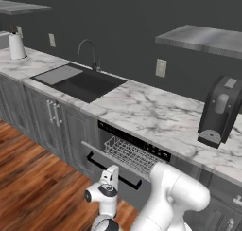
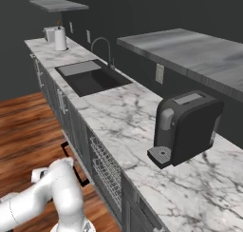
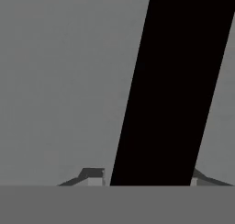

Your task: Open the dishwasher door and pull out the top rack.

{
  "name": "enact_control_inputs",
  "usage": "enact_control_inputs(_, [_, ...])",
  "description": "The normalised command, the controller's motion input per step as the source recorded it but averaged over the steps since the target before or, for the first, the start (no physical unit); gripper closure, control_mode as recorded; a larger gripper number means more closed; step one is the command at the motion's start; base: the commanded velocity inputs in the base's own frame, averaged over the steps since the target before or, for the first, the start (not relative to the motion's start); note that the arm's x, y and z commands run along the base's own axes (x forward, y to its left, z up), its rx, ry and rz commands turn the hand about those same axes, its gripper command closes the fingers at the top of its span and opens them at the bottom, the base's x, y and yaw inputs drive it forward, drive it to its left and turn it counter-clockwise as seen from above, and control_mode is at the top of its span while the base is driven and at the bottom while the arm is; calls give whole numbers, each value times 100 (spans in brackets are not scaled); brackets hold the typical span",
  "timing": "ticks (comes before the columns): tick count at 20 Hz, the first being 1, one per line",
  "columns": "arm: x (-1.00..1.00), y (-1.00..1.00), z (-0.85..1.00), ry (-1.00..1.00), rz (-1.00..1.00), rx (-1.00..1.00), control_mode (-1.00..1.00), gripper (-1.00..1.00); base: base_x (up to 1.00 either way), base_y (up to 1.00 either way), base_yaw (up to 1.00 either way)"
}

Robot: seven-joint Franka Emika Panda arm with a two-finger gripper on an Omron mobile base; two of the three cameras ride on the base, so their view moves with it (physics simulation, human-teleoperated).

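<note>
The pincer (image 3: pixel 149 179) straddles the long black bar handle (image 3: pixel 174 85) of the dishwasher door (image 1: pixel 101 161), one fingertip (image 3: pixel 92 176) either side, seemingly gripping it, door tipped partly open below the desk (image 1: pixel 142 107), top rack (image 1: pixel 130 154) peeking out behind.

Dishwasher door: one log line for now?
dishwasher door: ajar | top rack: inside | gripper: astride black handle
</note>
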Motion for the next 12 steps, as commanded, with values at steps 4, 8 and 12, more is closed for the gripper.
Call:
enact_control_inputs(4, [-53, 71, -34, 1, 0, 10, -100, 100, 0, 0, 0])
enact_control_inputs(8, [-50, 67, -32, 4, 0, 12, -100, 100, 0, 0, 0])
enact_control_inputs(12, [-44, 62, -35, 7, 0, 14, -100, 100, 0, 0, 0])
